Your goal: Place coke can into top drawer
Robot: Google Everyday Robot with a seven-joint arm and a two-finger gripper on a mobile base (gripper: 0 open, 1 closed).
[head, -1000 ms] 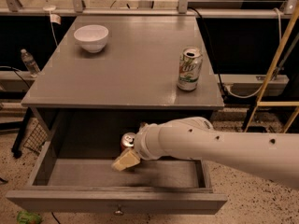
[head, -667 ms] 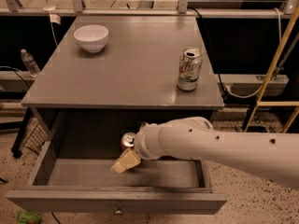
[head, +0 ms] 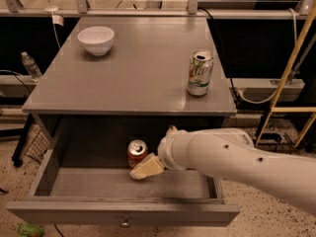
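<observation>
Cabinet top [head: 138,83]: white bowl [head: 96,39], green-white can [head: 200,73]; coke can [head: 137,153] upright in top drawer [head: 123,212], claw [head: 145,168] beside, grip unclear.

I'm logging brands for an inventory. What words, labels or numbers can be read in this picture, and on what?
Nothing reads clearly.
White-and-green can on the cabinet top: green lettering, too blurred to read.
Coke can in the top drawer, beside the gripper: no legible lettering shows.
White tag hanging at back left: too small to read.
</observation>
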